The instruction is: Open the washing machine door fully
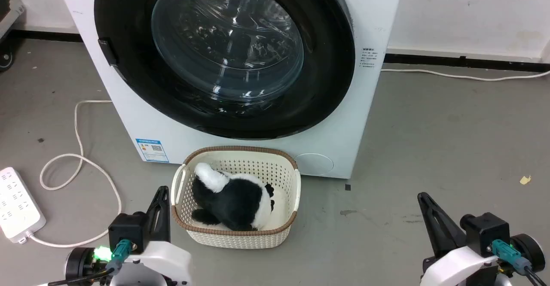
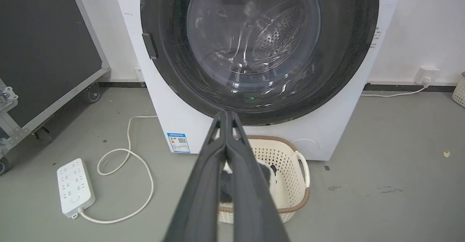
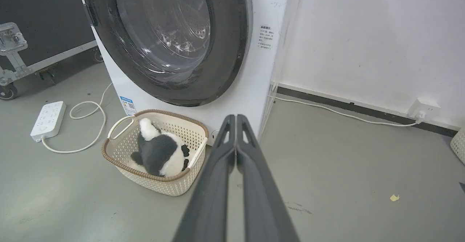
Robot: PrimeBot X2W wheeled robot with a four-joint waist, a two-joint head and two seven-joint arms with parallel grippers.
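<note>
The white washing machine (image 1: 129, 118) stands ahead on the grey floor. Its round glossy black washing machine door (image 1: 326, 84) lies flat against the front, closed, with a clear glass window in the middle and a small dark handle (image 1: 107, 52) at its left edge. The same door (image 2: 174, 71) fills the top of the left wrist view and the door (image 3: 229, 53) shows in the right wrist view too. My left gripper (image 1: 162, 190) sits low at the lower left, shut and empty, beside the basket. At the lower right, my right gripper (image 1: 423, 198) is also shut with nothing in it, well short of the machine.
A cream basket (image 1: 285, 228) with a black and white plush toy (image 1: 234, 200) stands on the floor right before the machine. A white power strip (image 1: 15, 206) and looped cable (image 1: 77, 165) lie at the left. A dark wheeled case (image 2: 47, 49) stands further left.
</note>
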